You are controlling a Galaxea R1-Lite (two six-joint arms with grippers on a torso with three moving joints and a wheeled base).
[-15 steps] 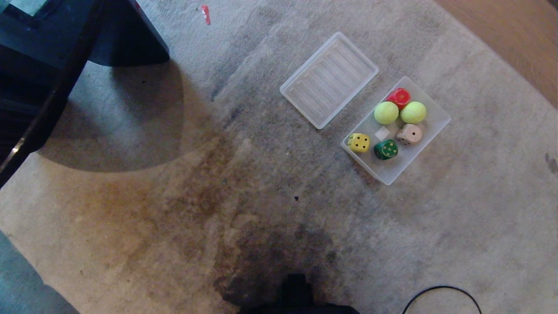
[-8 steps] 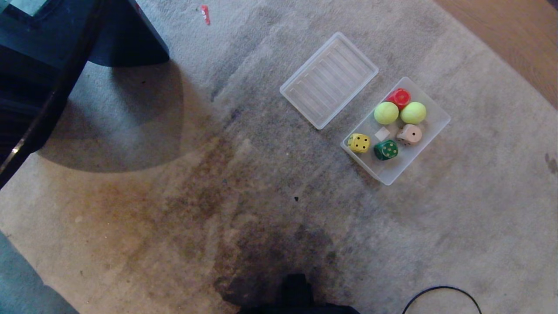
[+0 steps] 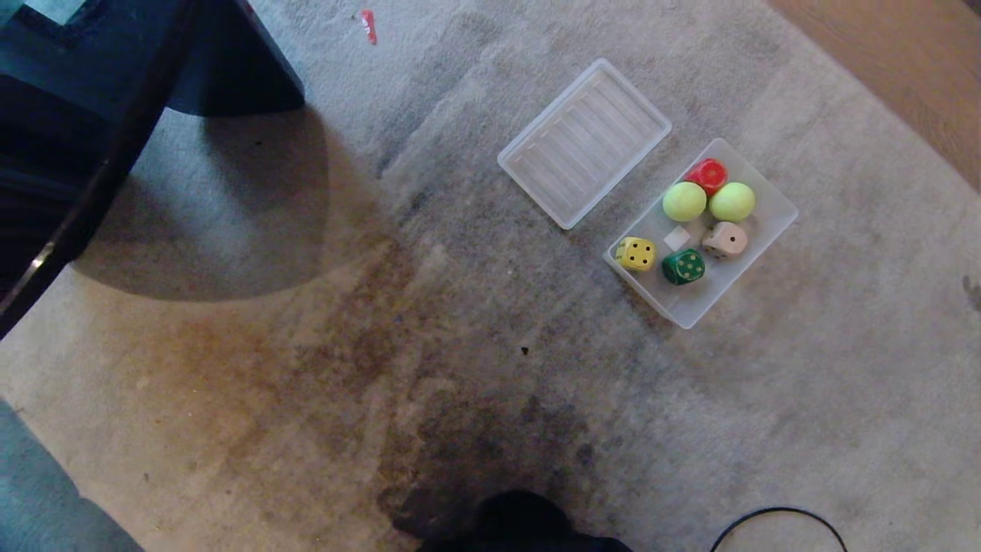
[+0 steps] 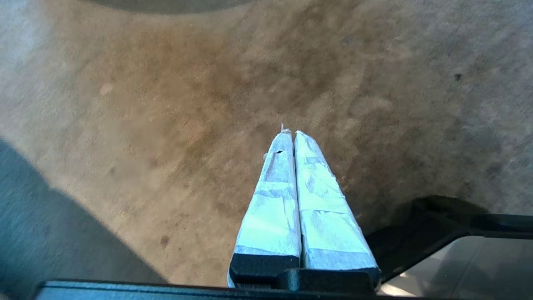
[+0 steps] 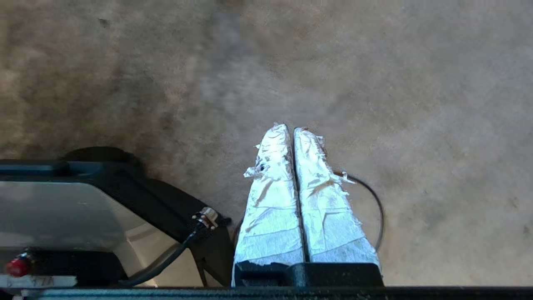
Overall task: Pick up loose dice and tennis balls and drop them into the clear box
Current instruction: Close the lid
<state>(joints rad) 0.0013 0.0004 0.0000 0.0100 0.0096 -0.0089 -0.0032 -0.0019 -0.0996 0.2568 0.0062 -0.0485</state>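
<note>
**Both grippers closed, six things in the box**

The left gripper (image 4: pixel 293 133) has its two taped fingers pressed together and holds nothing; it hangs over stained carpet (image 3: pixel 322 368). The right gripper (image 5: pixel 291 128) is the same: two taped fingers pressed together, nothing between them, over the carpet beside the robot's base (image 5: pixel 62 208). No arm shows in the head view.

The box (image 3: pixel 770 222) lies on the carpet to the right. Inside it I count four dice and two balls. The red die (image 3: pixel 708 174) is at the far end, touching both balls. The left ball (image 3: pixel 684 201) and the right ball (image 3: pixel 732 202) sit side by side. The beige die (image 3: pixel 725 239) is nearer, just beside the right ball. The yellow die (image 3: pixel 636 254) and the green die (image 3: pixel 684 266) are at the near end, next to each other. One small white label (image 3: pixel 677 238) lies between them all.

One ribbed lid (image 3: pixel 585 143) lies flat on the carpet, just beside the box. No die or ball lies loose on the carpet.
</note>
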